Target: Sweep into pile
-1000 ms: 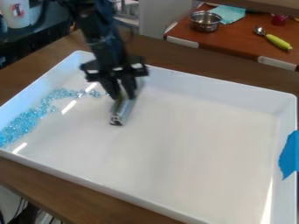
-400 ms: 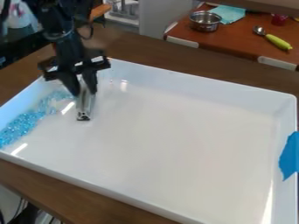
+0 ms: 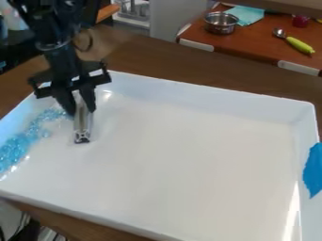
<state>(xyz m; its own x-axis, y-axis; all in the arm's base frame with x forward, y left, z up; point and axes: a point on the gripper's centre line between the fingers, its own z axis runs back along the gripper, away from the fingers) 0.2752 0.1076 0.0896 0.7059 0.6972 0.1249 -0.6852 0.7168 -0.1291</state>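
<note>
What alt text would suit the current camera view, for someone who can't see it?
A black robot arm has its jaws shut on a silver bar over a white tray, beside light-blue beads strewn along the tray's left. Blue tape marks its right edge; behind, a metal bowl and green-handled spoon rest on a reddish-brown table.

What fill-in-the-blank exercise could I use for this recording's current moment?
The loose beads are ____ in color.
They lie toward the image's ____ edge, in the white tray.
The hand, gripping a shiny tool, is ____ in color.

Missing words: blue; left; black
</note>
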